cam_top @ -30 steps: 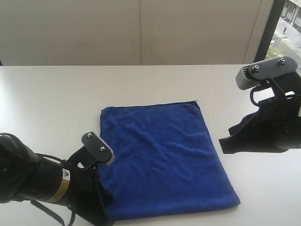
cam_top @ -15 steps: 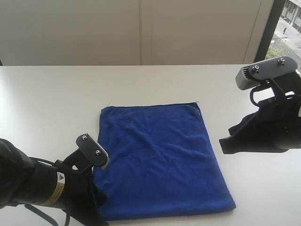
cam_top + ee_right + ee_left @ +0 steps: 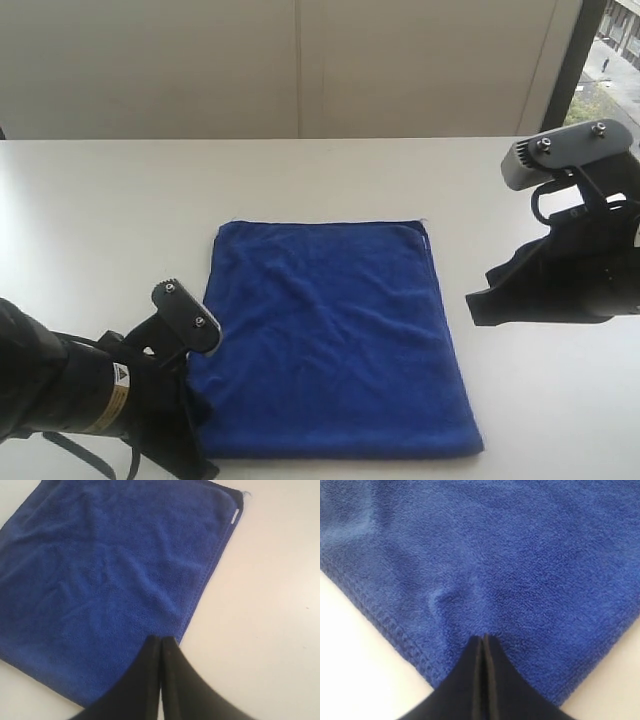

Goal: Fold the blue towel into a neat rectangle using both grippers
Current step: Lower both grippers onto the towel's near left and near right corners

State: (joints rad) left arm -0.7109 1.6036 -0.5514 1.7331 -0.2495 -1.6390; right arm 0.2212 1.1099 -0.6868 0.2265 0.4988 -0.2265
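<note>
White table (image 3: 400, 170): smooth, bare around the cloth. Towel (image 3: 330, 330): deep blue microfibre, lying flat at the table's middle, roughly rectangular, long sides running near to far, light creases across its face. Judged light, limp and not fragile. The pile should seat well between jaws, yet the cloth will likely slide on the smooth top and sag wherever it is unsupported. Best taken at the stitched hem, a corner in each gripper along one edge, so the lifted side stays taut. Left gripper (image 3: 483, 639): at the towel's near-left corner, jaws pressed together with the tips on the cloth just inside the hem. A small pucker at the tips suggests a pinch of fabric is held. Right gripper (image 3: 161, 640): off the towel's right edge, raised above the table, jaws closed on nothing, apart from the cloth. Label (image 3: 235, 515): small, white, on the hem at the far-right corner, useful for telling the ends apart.
</note>
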